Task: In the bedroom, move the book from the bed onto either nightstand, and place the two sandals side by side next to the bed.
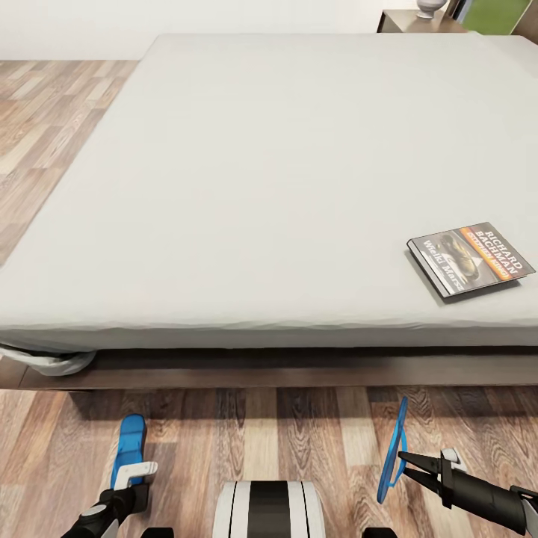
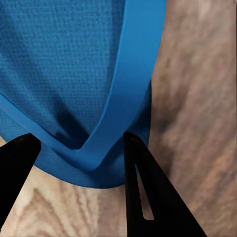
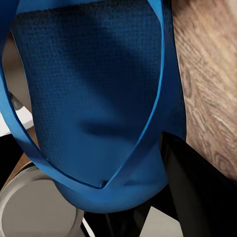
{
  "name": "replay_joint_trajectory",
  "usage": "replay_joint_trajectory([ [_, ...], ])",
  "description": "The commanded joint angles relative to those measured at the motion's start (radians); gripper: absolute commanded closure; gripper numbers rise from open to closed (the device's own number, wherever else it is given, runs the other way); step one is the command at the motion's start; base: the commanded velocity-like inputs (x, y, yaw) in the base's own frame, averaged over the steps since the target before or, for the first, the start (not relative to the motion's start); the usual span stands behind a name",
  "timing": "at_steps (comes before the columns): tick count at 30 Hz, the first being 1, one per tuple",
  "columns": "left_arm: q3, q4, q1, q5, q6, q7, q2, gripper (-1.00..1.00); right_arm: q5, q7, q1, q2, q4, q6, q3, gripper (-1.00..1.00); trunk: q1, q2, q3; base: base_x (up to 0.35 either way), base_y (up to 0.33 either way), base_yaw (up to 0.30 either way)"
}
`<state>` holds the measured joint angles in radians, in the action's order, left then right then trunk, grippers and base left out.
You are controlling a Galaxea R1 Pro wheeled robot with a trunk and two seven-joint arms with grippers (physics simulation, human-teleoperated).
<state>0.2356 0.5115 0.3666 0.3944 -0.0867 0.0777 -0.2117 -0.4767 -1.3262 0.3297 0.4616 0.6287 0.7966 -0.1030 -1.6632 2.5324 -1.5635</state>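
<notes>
The book [image 1: 471,258], black with an orange band, lies on the bed [image 1: 246,187] near its front right edge. One blue sandal [image 1: 131,442] lies flat on the wood floor in front of the bed. My left gripper [image 1: 134,478] is at its near end, open, and its dark fingers [image 2: 148,192] straddle the sandal's [image 2: 64,74] strap. My right gripper [image 1: 405,456] is shut on the other sandal [image 1: 392,448], which hangs on edge above the floor. Up close this sandal [image 3: 94,98] sits against one dark finger [image 3: 197,187].
A nightstand [image 1: 415,20] with a white vase [image 1: 430,7] stands beyond the bed's far right corner, next to something green [image 1: 493,15]. A bunched white sheet [image 1: 52,362] hangs under the bed's front left corner. My base [image 1: 269,508] is between the sandals.
</notes>
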Motion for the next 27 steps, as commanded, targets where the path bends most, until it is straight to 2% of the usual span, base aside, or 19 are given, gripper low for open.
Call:
replay_joint_trajectory([
  [1, 0.008, 0.002, 0.0, 0.009, 0.001, 0.008, -0.001, 1.0, -0.003, 0.001, 0.0, 0.0, 0.0, 0.009, 0.0, 1.0, 0.0, 0.0, -0.001, 0.0, 0.0, 0.0],
  [15, 0.008, 0.001, 0.0, 0.009, 0.012, 0.008, -0.005, 1.0, -0.003, 0.001, 0.0, 0.0, 0.0, 0.009, 0.0, 1.0, 0.0, 0.0, -0.001, 0.0, 0.0, 0.0],
  [21, 0.008, 0.001, 0.0, 0.01, 0.053, 0.008, -0.005, 1.0, -0.003, 0.001, 0.0, 0.0, 0.0, 0.009, 0.0, 1.0, 0.0, 0.0, -0.001, 0.0, 0.0, 0.0],
  [27, 0.008, -0.009, 0.0, 0.011, 0.063, 0.008, -0.005, 1.0, -0.003, 0.001, 0.0, 0.0, 0.0, 0.009, 0.0, 1.0, 0.0, 0.0, -0.001, 0.0, 0.0, 0.0],
])
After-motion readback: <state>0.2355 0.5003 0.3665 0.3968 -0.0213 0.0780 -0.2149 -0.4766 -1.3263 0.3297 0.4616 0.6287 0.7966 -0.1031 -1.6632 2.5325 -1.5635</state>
